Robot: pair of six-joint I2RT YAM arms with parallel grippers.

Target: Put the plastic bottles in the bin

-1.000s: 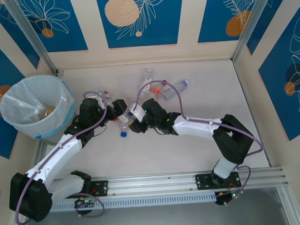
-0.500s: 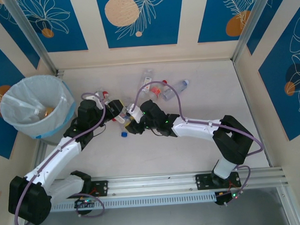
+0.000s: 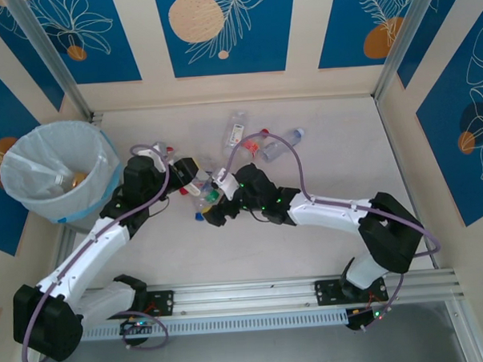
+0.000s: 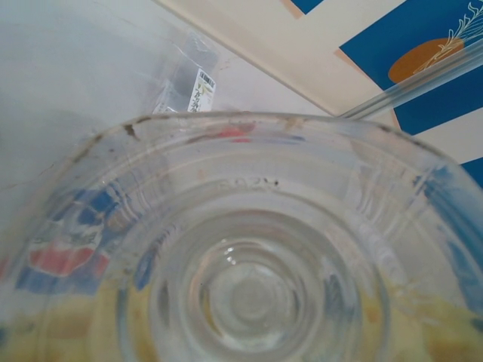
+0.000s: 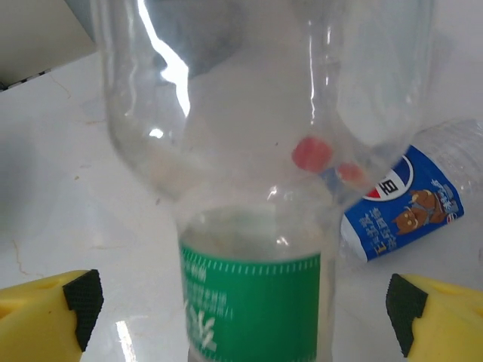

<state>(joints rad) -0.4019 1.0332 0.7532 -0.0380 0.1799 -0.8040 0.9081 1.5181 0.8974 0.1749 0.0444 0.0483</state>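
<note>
While both arms are reaching inward: the left arm (image 3: 92,244) and the right arm (image 3: 323,209) are meeting almost tip to tip over the pale table (image 3: 344,144), with a small cluster of bottles lying between their jaws.
Left arm pose: the elbow is folding back at the near left corner, the forearm is slanting up and away, and the wrist is pointing the left jaws to the right.
Left jaws: a clear bottle (image 4: 249,302) is pressing base-first against the wrist camera, in line with the jaws. I cannot tell whether they are clamping it.
Right arm pose: the shoulder is rising at the near right, and the long forearm is stretching leftward and dipping at the wrist.
Right jaws: they are standing wide apart, with black pads (image 5: 84,298) on yellow tips flanking the green-labelled bottle (image 5: 249,302) without touching it.
Materials: the bottle between the right jaws is showing thin, clear, glossy plastic with a ribbed green band. The bottle at the left jaws is showing a round base of moulded concentric rings.
Beyond the right jaws: a blue-labelled bottle (image 5: 400,200) is lying on its side.
Farther from both jaws: a white-labelled bottle (image 3: 236,133) and a blue-capped bottle (image 3: 284,143) are lying toward the back wall.
Bin (image 3: 56,169): round and lined with a crinkled translucent bag, it is sitting left of the left jaws, apart from them.
</note>
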